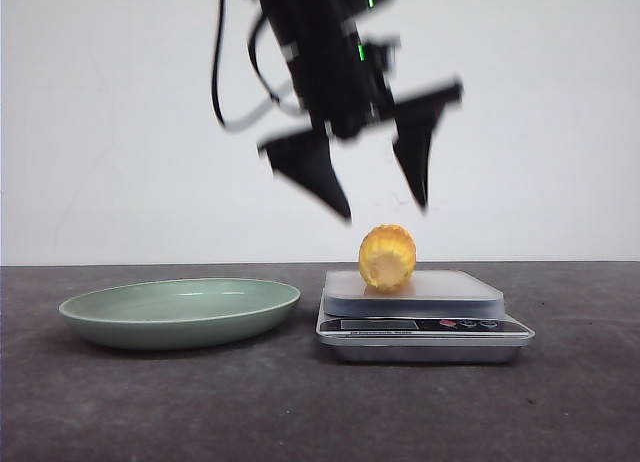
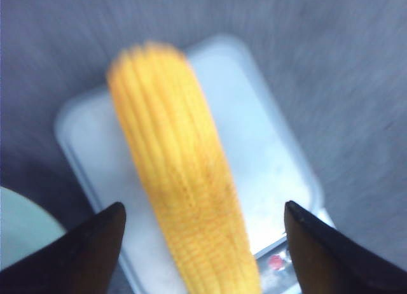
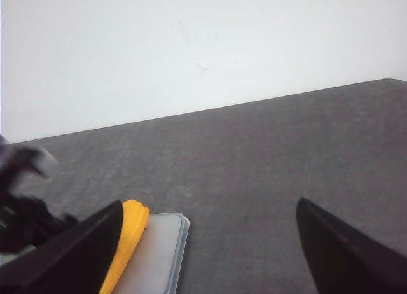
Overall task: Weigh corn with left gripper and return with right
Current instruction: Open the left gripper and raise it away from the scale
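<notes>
A: Specimen is the yellow-orange corn cob piece (image 1: 387, 257), ribbed kernel rows running lengthwise, paler cut end facing the front camera. Position?

B: Lying on its side on the pale, matte, rounded-rectangle platform of the silver kitchen scale (image 1: 423, 317). Nothing is touching it. In the left wrist view the corn (image 2: 181, 173) runs across the platform and looks longer than it does from the front; kernel rows are fine and regular, image blurred.

A: Left gripper (image 1: 385, 207)?

B: Above the corn, clear of it, black tapered fingers spread wide, tips pointing down either side. Frame is motion-blurred.

A: Right gripper (image 3: 203, 243)?

B: Seen only in its own wrist view. Dark fingers set wide apart, nothing between them, over dark grey, finely grained tabletop (image 3: 267, 179). The corn (image 3: 127, 237) and a scale corner show at one side.

A: Surroundings?

B: Shallow, glossy, pale green round plate (image 1: 180, 311) beside the scale, on the robot's left, apart from it. Plain white wall (image 1: 120, 132) behind.
</notes>
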Controlling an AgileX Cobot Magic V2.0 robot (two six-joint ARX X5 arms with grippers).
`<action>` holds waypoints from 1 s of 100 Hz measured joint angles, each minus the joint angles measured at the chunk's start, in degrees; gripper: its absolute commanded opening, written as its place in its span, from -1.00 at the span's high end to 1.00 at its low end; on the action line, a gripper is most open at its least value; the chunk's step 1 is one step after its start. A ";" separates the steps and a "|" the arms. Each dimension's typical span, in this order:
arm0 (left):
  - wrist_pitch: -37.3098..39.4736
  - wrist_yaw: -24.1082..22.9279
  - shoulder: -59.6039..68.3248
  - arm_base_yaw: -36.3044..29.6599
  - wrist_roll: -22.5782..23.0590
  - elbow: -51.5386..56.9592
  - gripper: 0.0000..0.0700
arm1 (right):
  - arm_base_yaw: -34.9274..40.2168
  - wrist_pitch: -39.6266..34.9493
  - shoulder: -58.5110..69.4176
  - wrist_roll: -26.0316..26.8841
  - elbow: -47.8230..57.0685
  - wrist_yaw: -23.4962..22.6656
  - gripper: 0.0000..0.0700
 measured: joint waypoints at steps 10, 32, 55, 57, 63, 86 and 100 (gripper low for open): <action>-0.98 -0.55 -6.51 0.31 1.51 0.74 -0.36 | 0.00 -0.37 0.00 0.00 0.00 0.02 -0.56; -6.71 -8.96 -24.37 1.66 5.95 0.79 -0.35 | 0.00 -1.90 0.13 -0.22 0.00 -0.74 -0.56; -15.12 -19.58 -46.03 4.92 7.82 1.11 -0.36 | 0.35 -1.40 2.34 -0.33 0.00 -4.44 -0.56; -16.04 -20.61 -47.84 4.94 7.87 1.20 -0.35 | 0.57 -1.16 2.62 -0.35 0.00 -4.68 -0.56; -18.75 -23.54 -52.61 4.94 7.87 1.27 -0.35 | 1.09 -0.20 3.61 -0.35 0.00 -4.85 -0.57; -30.97 -30.21 -67.17 4.96 3.91 1.49 -0.36 | 4.20 3.04 9.73 -0.33 0.00 -5.84 -0.63; -41.00 -34.01 -72.11 4.98 -0.22 1.29 -0.36 | 6.75 4.70 15.19 -0.33 0.00 -5.90 -0.63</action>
